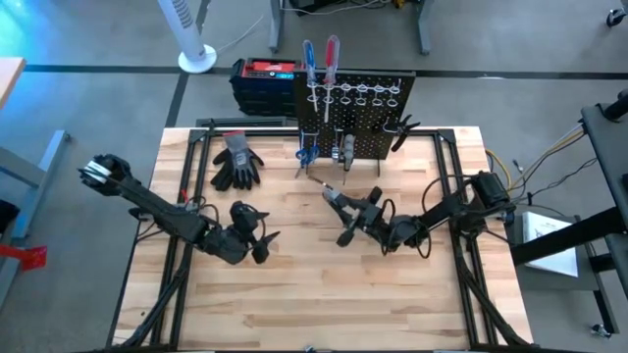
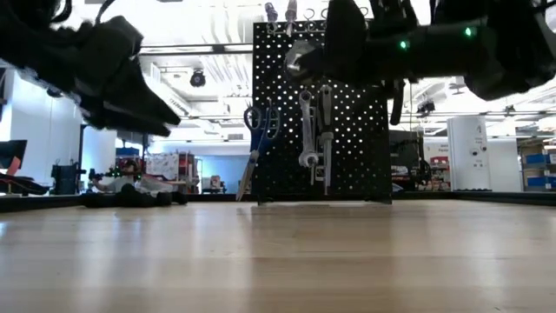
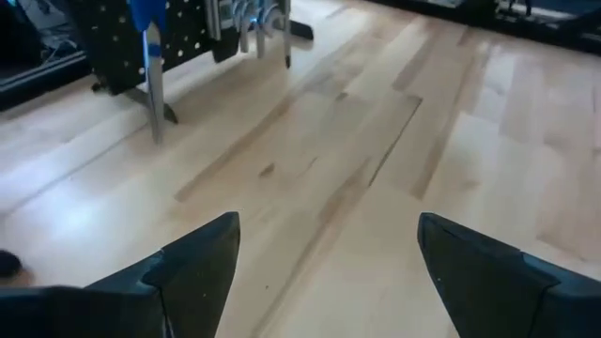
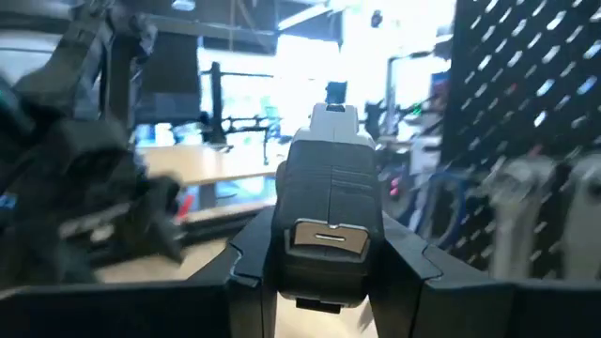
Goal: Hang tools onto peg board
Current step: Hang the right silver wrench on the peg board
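Black level bar, long axis toward the peg board, clamped in right tool.

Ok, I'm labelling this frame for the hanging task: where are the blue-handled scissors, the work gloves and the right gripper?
blue-handled scissors [image 1: 303, 154]: high view, on the blue handles, at the peg board's foot.
work gloves [image 1: 236, 163]: high view, on the middle of the pair lying on the table.
right gripper [image 1: 351, 218]: high view, between its fingertips, shut on a dark tool.

The right hand is gripping a dark, silver-tipped tool above the pale wooden table, near the black perforated peg board.
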